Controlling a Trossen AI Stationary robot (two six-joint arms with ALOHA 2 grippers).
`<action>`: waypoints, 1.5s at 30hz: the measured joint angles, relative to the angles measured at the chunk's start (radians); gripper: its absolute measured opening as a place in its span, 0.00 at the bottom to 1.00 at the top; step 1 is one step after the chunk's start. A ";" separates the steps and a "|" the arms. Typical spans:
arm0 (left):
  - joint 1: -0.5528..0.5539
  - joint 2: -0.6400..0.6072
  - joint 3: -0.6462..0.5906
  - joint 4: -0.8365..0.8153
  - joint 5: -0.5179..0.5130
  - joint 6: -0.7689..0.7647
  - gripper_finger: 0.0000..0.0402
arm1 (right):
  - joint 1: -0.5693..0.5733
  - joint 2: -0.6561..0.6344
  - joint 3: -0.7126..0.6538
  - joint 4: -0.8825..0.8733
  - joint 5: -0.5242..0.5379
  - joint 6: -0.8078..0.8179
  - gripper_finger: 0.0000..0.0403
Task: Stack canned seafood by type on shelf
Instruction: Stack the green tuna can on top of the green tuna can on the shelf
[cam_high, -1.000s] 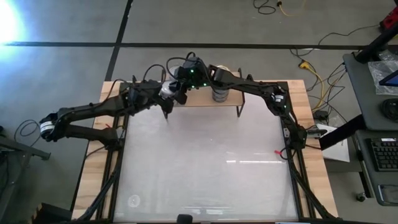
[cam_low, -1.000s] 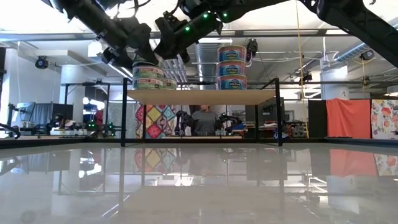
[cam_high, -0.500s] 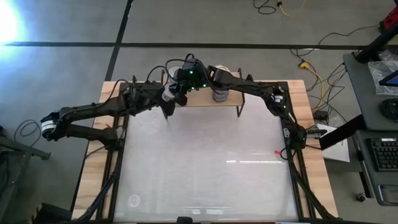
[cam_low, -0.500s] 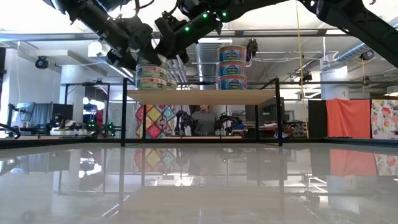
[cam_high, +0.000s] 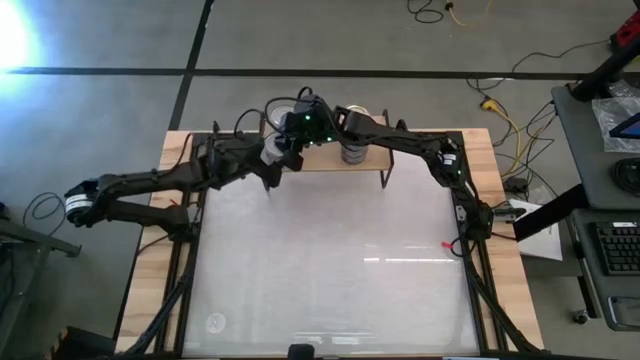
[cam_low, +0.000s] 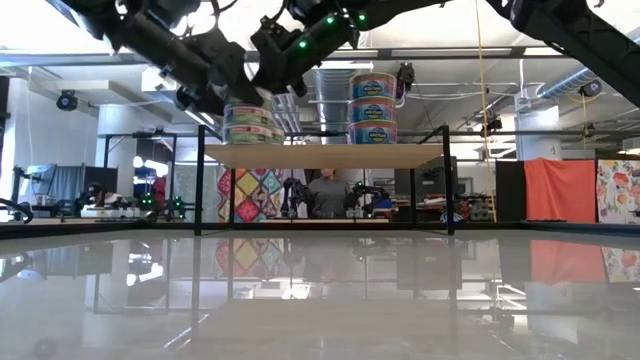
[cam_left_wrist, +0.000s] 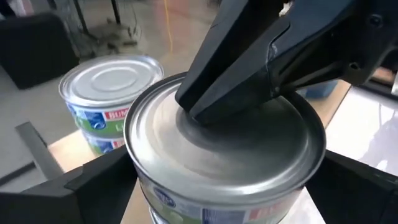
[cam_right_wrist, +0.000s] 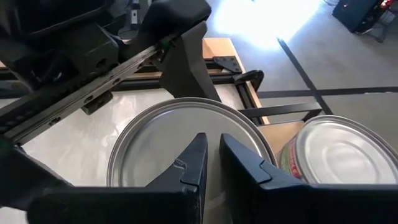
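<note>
A silver-topped tin (cam_left_wrist: 249, 155) stands on the left part of the light-wood shelf (cam_low: 325, 155), between the two fingers of my left gripper (cam_high: 272, 158). My right gripper (cam_right_wrist: 211, 155) reaches in from the table's right and stands shut on that tin's top (cam_right_wrist: 149, 155). A second silver-topped tin (cam_left_wrist: 112, 87) with a green and blue label sits just behind it. A pile of three tins (cam_low: 372, 107) stands on the shelf's right part. In the low view the tin (cam_low: 250, 125) between my left gripper's fingers rests on another tin. My left gripper is open around the tin, one finger (cam_left_wrist: 87, 186) on each side, coming in level from the table's left. The tin stays upright on the shelf. My right gripper presses its shut fingertips (cam_left_wrist: 211, 102) down on the middle of the tin's top, slanting down from above.
The shelf stands on thin black legs (cam_low: 200, 185) at the table's far edge (cam_high: 330, 135). The white table top (cam_high: 330, 260) stretches in front of it. The room behind shows a person (cam_low: 328, 195), frames and cables.
My left gripper has slid the tin between its fingers a little toward the table's right along the shelf, upright all the while. My right gripper has stayed on the tin's top and gone with it.
</note>
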 joint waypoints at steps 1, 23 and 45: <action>0.000 0.000 -0.021 0.044 -0.002 0.004 0.98 | -0.001 0.000 0.000 -0.005 0.000 -0.006 0.09; -0.001 -0.055 -0.140 0.217 0.068 0.124 0.99 | -0.002 -0.002 -0.003 -0.062 0.044 -0.038 0.09; 0.019 -0.018 -0.107 0.199 0.028 0.102 0.98 | -0.010 -0.002 -0.004 -0.070 0.082 -0.031 0.09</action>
